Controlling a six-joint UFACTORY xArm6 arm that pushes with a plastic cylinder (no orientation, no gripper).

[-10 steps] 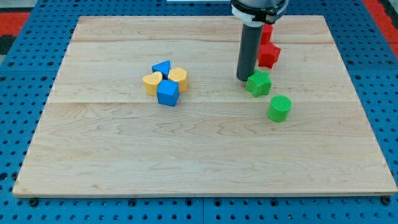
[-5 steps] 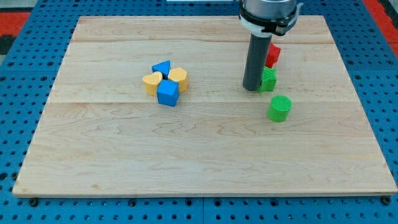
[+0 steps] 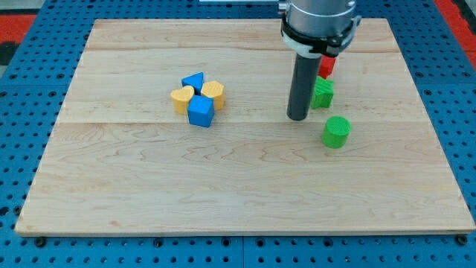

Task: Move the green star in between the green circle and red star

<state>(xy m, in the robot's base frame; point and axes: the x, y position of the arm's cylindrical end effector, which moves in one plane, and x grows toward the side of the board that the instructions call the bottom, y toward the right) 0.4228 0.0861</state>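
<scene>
The green star (image 3: 323, 94) lies right of the board's middle, partly hidden by my rod. The red star (image 3: 326, 66) sits just above it, mostly hidden behind the arm. The green circle (image 3: 336, 132), a short cylinder, lies below and slightly right of the green star. My tip (image 3: 298, 117) rests on the board just left of and slightly below the green star, close to it, and up-left of the green circle.
A tight cluster sits left of centre: a blue triangle (image 3: 193, 80), a yellow block (image 3: 213, 91), a yellow heart-like block (image 3: 181, 97) and a blue cube-like block (image 3: 201, 112). The wooden board (image 3: 111, 186) lies on a blue pegboard.
The green star moved right and slightly up, closer under the red star. My tip first went right with it, then drew back left and down. The green circle shifted slightly.
</scene>
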